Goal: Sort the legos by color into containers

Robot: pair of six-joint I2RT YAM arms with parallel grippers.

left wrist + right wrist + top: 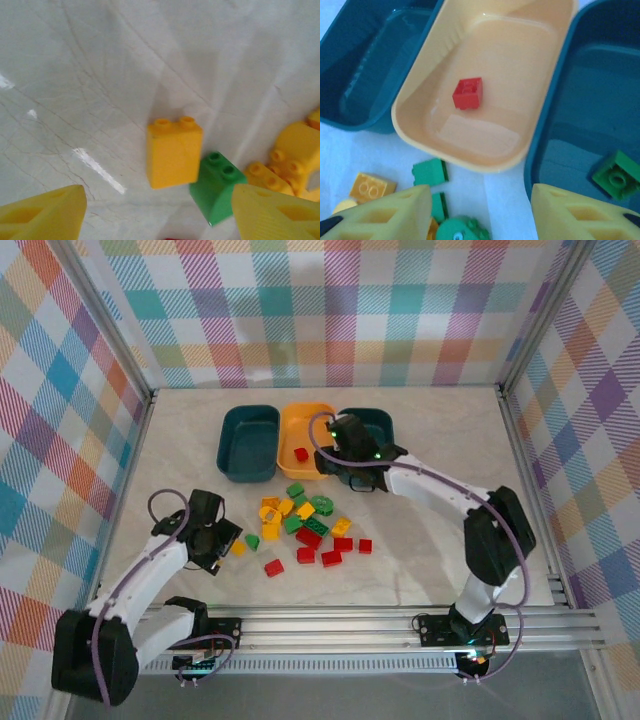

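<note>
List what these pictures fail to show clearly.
Top view: floor of the right teal bin, partly covered by the right claw.
Left wrist view: yellow bricks cut off by the right edge; a red piece by the bottom edge.
Top view: the brick pile overlaps, too small to count.

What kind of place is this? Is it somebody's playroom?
Probably a robot practice booth, not a playroom. Plaid cloth walls on a metal frame box in one pale table, and a left arm and right arm are bolted to a metal rail.
</note>
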